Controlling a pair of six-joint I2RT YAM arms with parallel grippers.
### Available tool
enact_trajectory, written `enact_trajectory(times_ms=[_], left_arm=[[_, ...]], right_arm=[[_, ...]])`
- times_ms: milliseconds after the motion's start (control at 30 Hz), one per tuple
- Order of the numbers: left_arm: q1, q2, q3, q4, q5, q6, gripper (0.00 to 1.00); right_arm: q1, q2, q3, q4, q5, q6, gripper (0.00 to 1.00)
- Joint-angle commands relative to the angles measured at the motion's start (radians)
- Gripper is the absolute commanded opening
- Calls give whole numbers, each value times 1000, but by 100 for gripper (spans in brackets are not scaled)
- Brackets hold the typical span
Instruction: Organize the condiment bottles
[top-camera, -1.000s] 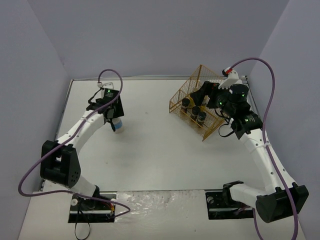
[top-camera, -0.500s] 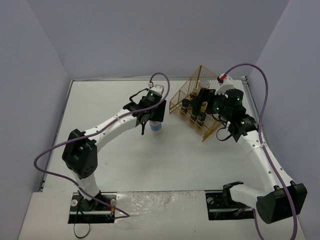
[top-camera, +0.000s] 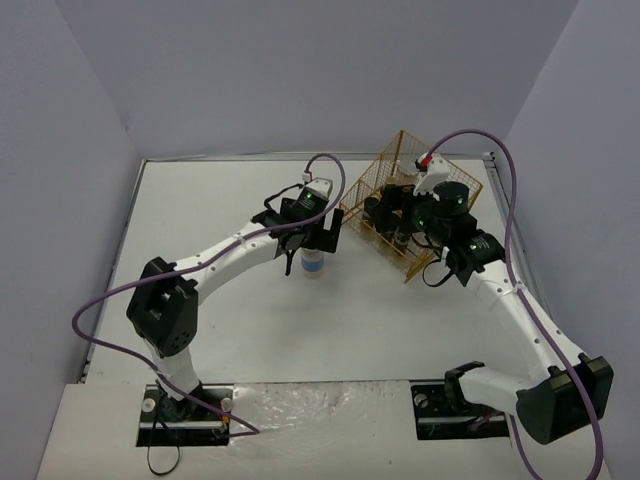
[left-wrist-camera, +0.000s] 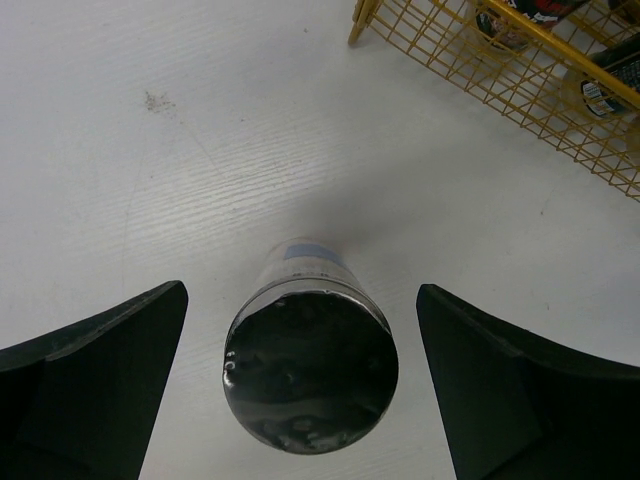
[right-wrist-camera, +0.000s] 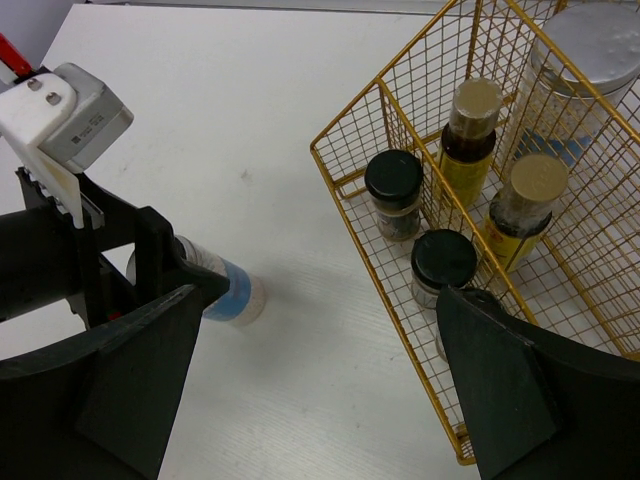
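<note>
Silver-lidded jar (left-wrist-camera: 310, 385) stands upright on the desk (left-wrist-camera: 200, 150) between my left tool's (left-wrist-camera: 302, 288) wide-spread fingers, touching neither. It looks rigid, smooth and probably light, so I'd grip mid-body. Ahead of my wide-open right tool (right-wrist-camera: 320, 300), the other bottles (right-wrist-camera: 393, 180) sit in the basket (right-wrist-camera: 345, 130).

Gold basket (right-wrist-camera: 348, 150), blue-labelled silver-lidded jar (left-wrist-camera: 310, 370)

Robot lab test cell, not home. Bare white counter (top-camera: 250, 330) boxed by plain lilac walls (top-camera: 300, 70); white left arm (top-camera: 222, 249), right arm (top-camera: 522, 312) bolted at near edge; purple cables (top-camera: 78, 325) looping loose.
</note>
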Motion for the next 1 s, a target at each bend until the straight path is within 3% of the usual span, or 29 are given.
enact_trajectory(times_ms=[0,133,367,500,833,967], left_arm=[[-6,-138,61,24,-47,-3,97],[21,-232,36,-3,-126,6,97],[208,-534,-93,-6,-132,31,97],[291,-715,-200,-44,-157,90,97],[319,-1147,-544,-171,-159,116,97],[318,-1231,-629,-172,-141,96,97]], right_arm=[[42,21,52,60,59,-41,100],[88,33,72,60,59,-69,100],[189,97,138,53,20,-149,100],[299,192,193,44,99,-205,100],[402,408,286,22,94,-267,100],[415,485,320,-23,106,-280,100]])
